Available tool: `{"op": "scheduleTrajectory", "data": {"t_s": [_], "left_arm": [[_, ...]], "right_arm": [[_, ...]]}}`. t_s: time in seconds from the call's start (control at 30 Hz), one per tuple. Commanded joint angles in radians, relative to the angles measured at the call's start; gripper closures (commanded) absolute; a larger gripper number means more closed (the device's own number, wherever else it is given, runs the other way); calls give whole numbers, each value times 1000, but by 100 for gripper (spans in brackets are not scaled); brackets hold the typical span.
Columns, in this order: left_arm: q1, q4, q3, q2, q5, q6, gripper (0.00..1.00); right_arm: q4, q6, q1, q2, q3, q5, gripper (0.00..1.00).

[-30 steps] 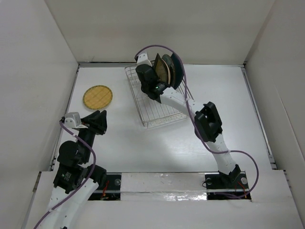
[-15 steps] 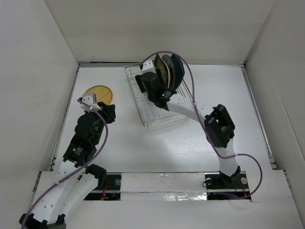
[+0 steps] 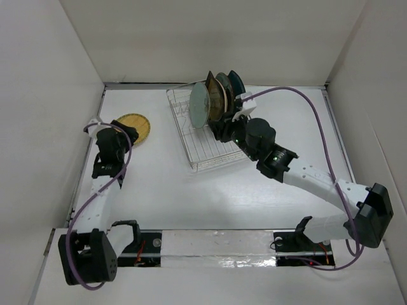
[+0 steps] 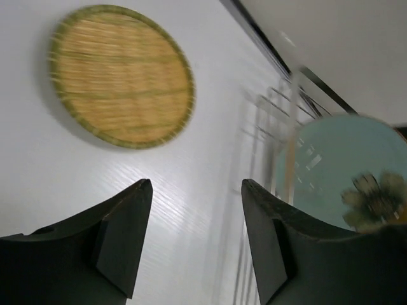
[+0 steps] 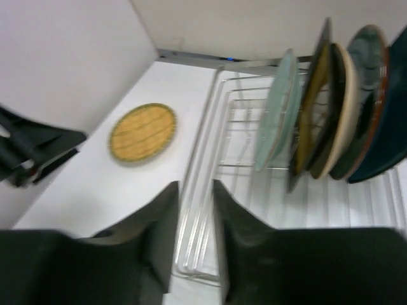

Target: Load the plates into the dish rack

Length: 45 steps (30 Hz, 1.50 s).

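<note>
The yellow checked round plate (image 3: 133,127) lies flat on the table at the left; it also shows in the left wrist view (image 4: 121,76) and the right wrist view (image 5: 142,132). My left gripper (image 3: 126,135) is open and empty well above it, jaws wide (image 4: 196,183). In the silver dish rack (image 3: 206,149) stand the pale green round plate (image 3: 199,105), the amber square (image 3: 213,98), the cream plate (image 5: 339,114), the dark teal round (image 5: 364,89) and the teal square (image 3: 236,82). My right gripper (image 3: 224,127) is empty above the rack's near half, jaws a little apart (image 5: 194,184).
White walls close in the table at the back and both sides. The rack's front left rim (image 5: 202,165) runs under my right fingers. The left arm's body (image 5: 38,149) shows dark at the left of the right wrist view.
My right gripper has drawn up and back towards the near side, leaving the pale green plate upright in the front slot. My left arm has swung down towards the yellow plate.
</note>
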Motion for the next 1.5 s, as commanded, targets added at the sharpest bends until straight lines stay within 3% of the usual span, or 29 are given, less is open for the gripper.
{"op": "scheduleTrajectory", "data": {"t_s": [0.0, 0.13, 0.5, 0.63, 0.83, 0.93, 0.97, 1.13, 1.23, 1.3, 1.33, 1.47], "left_arm": [[173, 132, -40, 80, 56, -121, 44], [277, 158, -16, 218, 94, -128, 43], [297, 250, 70, 588, 166, -229, 45], [297, 325, 96, 679, 199, -283, 50], [297, 457, 80, 754, 220, -364, 70], [297, 490, 51, 748, 199, -415, 88], [297, 505, 41, 743, 196, -417, 100], [306, 611, -40, 642, 174, -392, 100], [306, 622, -86, 535, 166, -392, 100], [306, 622, -127, 442, 182, -389, 100], [306, 619, -127, 408, 191, -383, 100], [306, 557, -163, 221, 255, -354, 100]], "right_arm": [[37, 45, 10, -28, -37, -76, 58], [20, 25, 19, -89, -95, -95, 53], [42, 25, 19, -146, -178, -93, 51], [45, 25, 19, -137, -178, -99, 51], [42, 25, 19, -112, -173, -95, 51], [43, 25, 19, -111, -170, -98, 51], [42, 25, 19, -109, -169, -98, 51], [30, 22, 19, -117, -153, -116, 50], [27, 33, 19, -120, -133, -159, 44], [22, 38, 19, -111, -109, -199, 31], [22, 39, 19, -103, -98, -207, 31], [10, 47, 10, -48, -46, -253, 13]]}}
